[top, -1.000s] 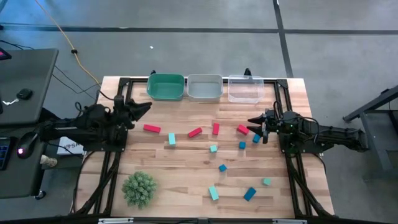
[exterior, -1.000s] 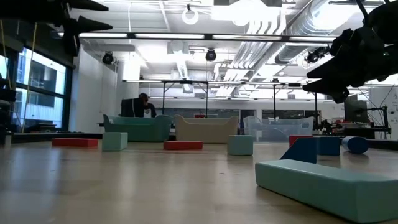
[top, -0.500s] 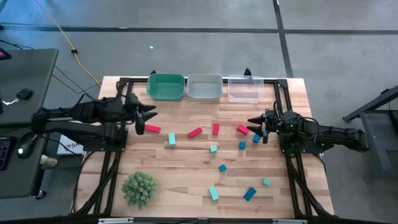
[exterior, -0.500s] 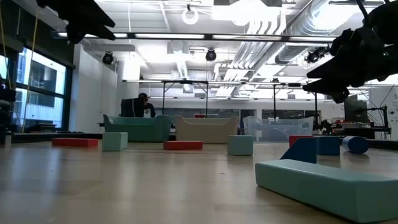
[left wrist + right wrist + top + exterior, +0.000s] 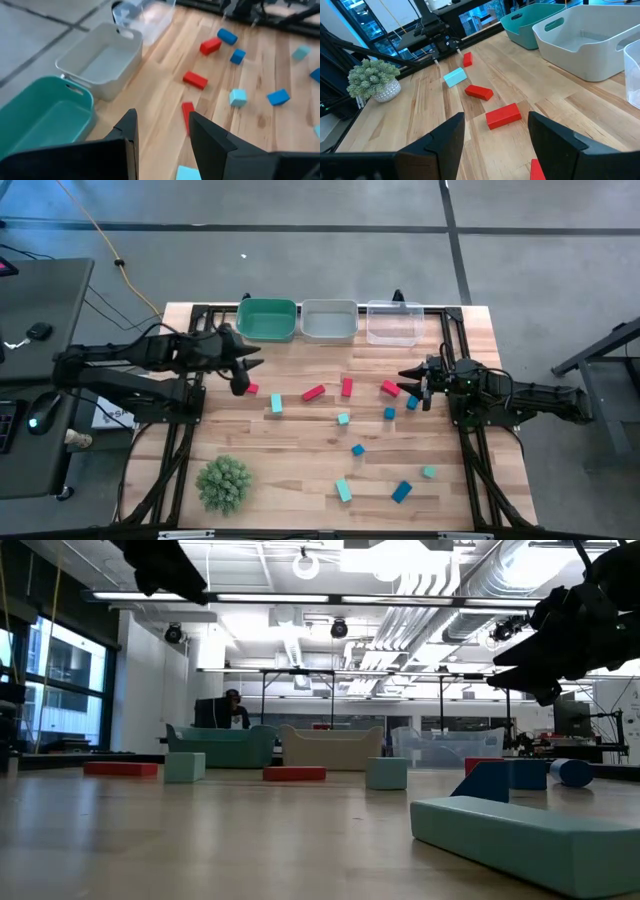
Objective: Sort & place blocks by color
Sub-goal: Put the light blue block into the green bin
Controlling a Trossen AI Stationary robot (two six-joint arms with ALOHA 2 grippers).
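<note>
**Blocks scattered mid-table, left gripper over leftmost red bar**

Blocks were spread across the middle and lower right of the light wooden table (image 5: 300, 450) in the high view. The leftmost red bar block (image 5: 251, 389) was partly covered by the left gripper (image 5: 243, 375), whose dark fingers (image 5: 131, 131) were seen spread apart in the left wrist view, with nothing held between them. Further red bar blocks (image 5: 313, 392) lay toward the centre, beside light teal cubes (image 5: 276, 404); blue blocks (image 5: 402, 492) were found toward the lower right of that frame.

At the table's upper edge three bins were lined up: a green plastic bin (image 5: 266, 320), a grey plastic bin (image 5: 329, 321) and a clear plastic bin (image 5: 393, 323). No blocks were seen inside them.

The right gripper (image 5: 412, 381) was held at the right of the frame, near a red block (image 5: 389, 388) and a blue cube (image 5: 412, 403); its fingers (image 5: 447, 135) were set wide apart and empty. A green spiky plant ball (image 5: 223, 483) was placed at the lower left.
</note>
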